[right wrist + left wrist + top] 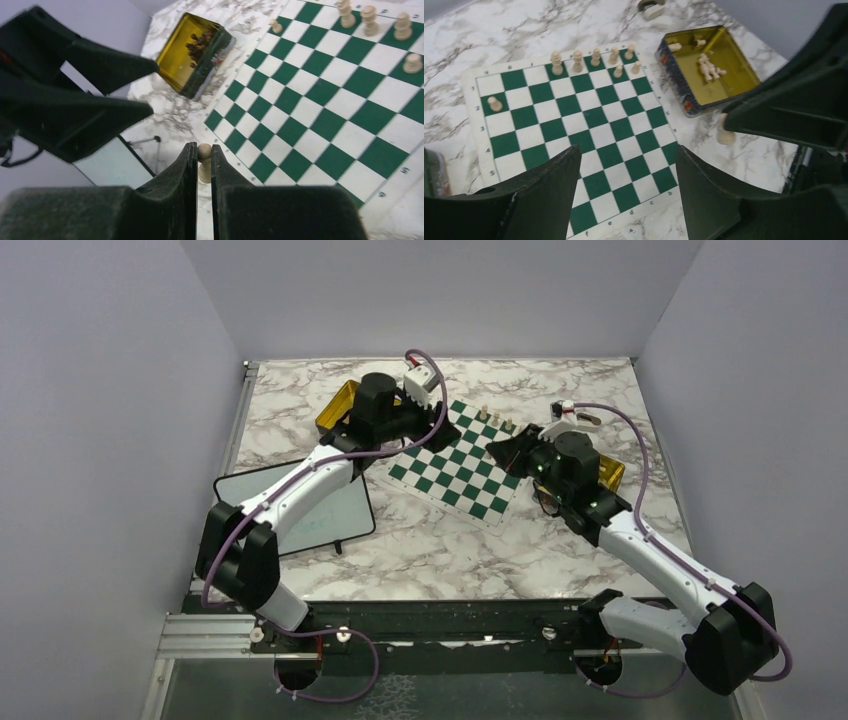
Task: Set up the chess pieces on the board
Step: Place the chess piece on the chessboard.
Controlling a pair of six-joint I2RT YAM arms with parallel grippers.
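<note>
The green-and-white board (455, 462) lies mid-table. Several beige chess pieces (595, 56) stand in a row along its far edge, and a lone pawn (495, 103) stands near its left side. My left gripper (628, 150) hangs open over the board's far left edge with nothing between its fingers. My right gripper (202, 148) is shut on a beige pawn (204, 170), held above the board; the same pawn (725, 135) shows under the right gripper in the left wrist view.
A gold tin (706, 70) holding loose beige pieces sits right of the board. Another gold tin (197, 52) with dark pieces sits on the far left. A black-framed whiteboard (320, 515) lies at the front left. Grey walls enclose the marble table (420, 540).
</note>
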